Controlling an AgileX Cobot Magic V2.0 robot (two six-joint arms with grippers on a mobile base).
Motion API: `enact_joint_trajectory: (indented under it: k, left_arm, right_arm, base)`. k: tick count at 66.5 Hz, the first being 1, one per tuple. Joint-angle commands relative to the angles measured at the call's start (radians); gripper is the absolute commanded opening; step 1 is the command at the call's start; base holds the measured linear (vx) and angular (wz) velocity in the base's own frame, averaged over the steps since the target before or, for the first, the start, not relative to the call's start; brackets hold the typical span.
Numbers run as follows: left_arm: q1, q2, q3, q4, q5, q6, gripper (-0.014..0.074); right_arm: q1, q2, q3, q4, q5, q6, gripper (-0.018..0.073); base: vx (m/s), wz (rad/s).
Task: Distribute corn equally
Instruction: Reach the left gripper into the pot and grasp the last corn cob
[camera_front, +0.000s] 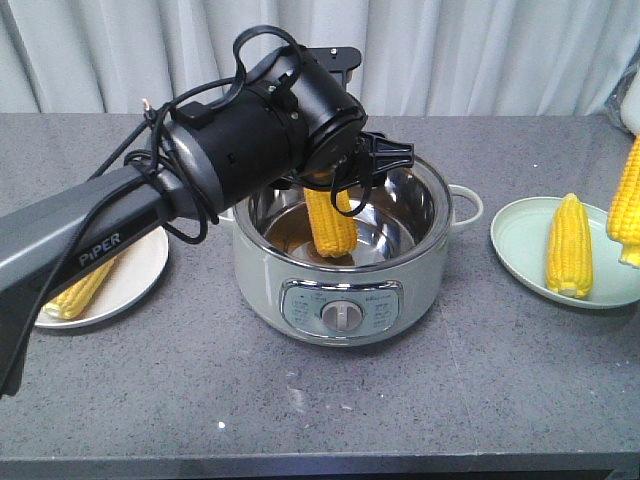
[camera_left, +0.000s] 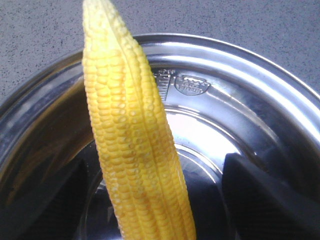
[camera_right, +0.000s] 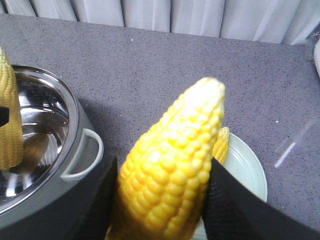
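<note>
1. Here, in the front view, the pot (camera_front: 258, 282) sits at centre. The pot cob (camera_front: 330, 222) stands upright inside it under the left gripper (camera_front: 345, 175), whose wrist hides the jaws. The white plate (camera_front: 140, 265) at nine o'clock bears the white-plate cob (camera_front: 80, 290). The green plate (camera_front: 520, 225) at three bears the green-plate cob (camera_front: 570, 245). The raised cob (camera_front: 627, 200) hangs at the right edge, its holder cut off.
2. In the left wrist view, dark fingers (camera_left: 260, 195) flank the pot cob with gaps showing. Any contact falls below the frame, so I cannot tell whether it grips. Best to confirm a firm hold, then lift straight clear of the rim before swinging towards nine o'clock.
3. In the right wrist view, the right gripper (camera_right: 160, 175) is clamped on the raised cob, with the green plate showing at four o'clock. Lay the raised cob beside the green-plate cob, not on it.
</note>
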Motion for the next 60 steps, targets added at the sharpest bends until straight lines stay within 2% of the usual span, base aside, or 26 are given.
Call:
enact_joint_trajectory:
  k: [1, 10, 22, 49, 60]
  left_arm:
    - [-0.003, -0.042, -0.031, 0.038, -0.054, -0.019, 0.0541]
    - [-0.003, -0.02, -0.031, 0.049, -0.054, -0.021, 0.0541]
    - [-0.003, -0.001, -0.031, 0.097, -0.054, -0.081, 0.0541]
    - [0.013, 0.035, -0.031, 0.088, -0.059, -0.098, 0.0541]
    - [0.019, 0.04, -0.031, 0.087, -0.059, -0.098, 0.051]
  right_arm:
    - [-0.005, -0.024, -0.023, 0.023, -0.057, -0.006, 0.0133]
    - [-0.005, -0.024, -0.023, 0.023, -0.057, -0.006, 0.0133]
    - [-0.005, -0.024, -0.023, 0.023, -0.053, -0.006, 0.0133]
    - [-0.005, -0.024, -0.023, 0.024, -0.053, -0.006, 0.0133]
    - [-0.005, -0.024, -0.023, 0.024, -0.053, -0.006, 0.0133]
  base:
    - [0.0, 0.0]
    - [0.0, 0.0]
    - [0.0, 0.0]
    - [0.0, 0.0]
    - [0.0, 0.0]
